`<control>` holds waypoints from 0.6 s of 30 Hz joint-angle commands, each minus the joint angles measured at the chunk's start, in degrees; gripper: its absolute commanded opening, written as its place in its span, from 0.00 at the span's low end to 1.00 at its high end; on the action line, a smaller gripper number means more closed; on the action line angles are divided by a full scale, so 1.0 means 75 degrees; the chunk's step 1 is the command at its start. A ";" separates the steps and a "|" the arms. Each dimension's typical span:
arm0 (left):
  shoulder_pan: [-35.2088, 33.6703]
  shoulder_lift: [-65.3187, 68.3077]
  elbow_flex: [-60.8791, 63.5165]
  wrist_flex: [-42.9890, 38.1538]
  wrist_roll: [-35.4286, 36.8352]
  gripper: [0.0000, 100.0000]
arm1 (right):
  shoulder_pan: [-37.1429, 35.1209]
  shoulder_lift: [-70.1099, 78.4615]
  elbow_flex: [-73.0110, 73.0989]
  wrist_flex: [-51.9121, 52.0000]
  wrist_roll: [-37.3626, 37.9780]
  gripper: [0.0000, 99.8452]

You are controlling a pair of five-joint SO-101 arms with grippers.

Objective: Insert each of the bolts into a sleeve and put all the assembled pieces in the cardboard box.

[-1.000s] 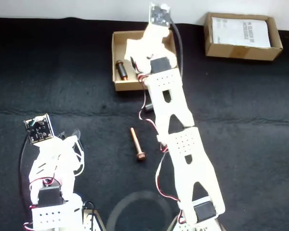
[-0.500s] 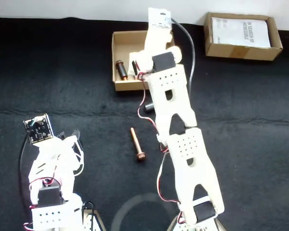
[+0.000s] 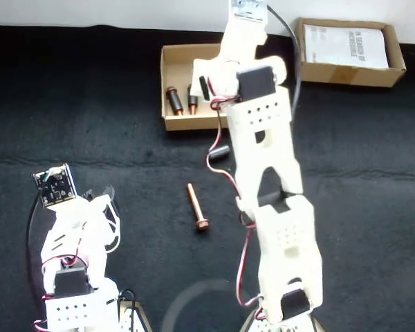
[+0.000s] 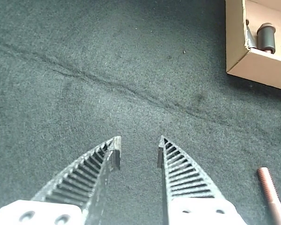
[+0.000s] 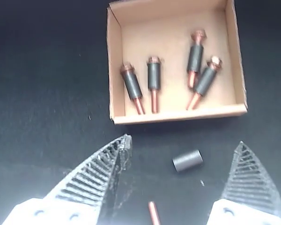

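We see a dark cloth worktop (image 3: 90, 104) with a crease running across it. The right arm (image 3: 270, 145) stretches from the near edge to the far side. In the high view its wrist covers the right half of the cardboard box (image 3: 180, 66), so from there we make out only two assembled pieces (image 3: 173, 100) at the box's left. The left arm (image 3: 76, 256) sits folded at the near left, and the picture's edge cuts off its base. A second box (image 3: 346, 75) with a printed sheet in it stands at the far right, well apart.

The right end effector (image 5: 183, 142) hangs above the worktop just near of the box, its toothed jaws spread wide and gripping nothing. The left end effector (image 4: 138, 143) is parted too, more narrowly, over bare cloth.

From the right wrist view the box holds four pieces. Each is a copper bolt pushed through a dark grey sleeve, with the head at one end and the thread poking out at the other. Two lie side by side at the left and two touch at the right.

One loose bolt (image 3: 196, 206), copper-coloured with its head toward us, lies on the cloth near of the box. The loose sleeve (image 3: 220, 153), short and dark, lies between that bolt and the box, partly hidden by the right arm.
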 commanded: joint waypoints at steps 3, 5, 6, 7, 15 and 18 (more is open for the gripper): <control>-0.0088 -0.0170 0.0135 -0.0094 -0.0035 0.15 | -0.0029 -0.1940 0.2737 0.0053 -0.0258 0.30; -0.0088 -0.0170 0.0135 -0.0094 -0.0035 0.15 | -0.0006 -0.2127 0.3288 0.0053 -0.0668 0.30; -0.0088 -0.0170 0.0135 -0.0094 -0.0035 0.15 | 0.0018 -0.2186 0.3475 0.0053 -0.0809 0.30; -0.0088 -0.0170 0.0135 -0.0094 -0.0035 0.15 | 0.0018 -0.2221 0.3651 0.0053 -0.0914 0.30; -0.0088 -0.0170 0.0135 -0.0094 -0.0035 0.15 | -0.0029 -0.2210 0.5034 -0.0182 -0.1688 0.30; -0.0088 -0.0170 0.0135 -0.0094 -0.0035 0.15 | -0.0029 -0.2210 0.5972 -0.0873 -0.1758 0.30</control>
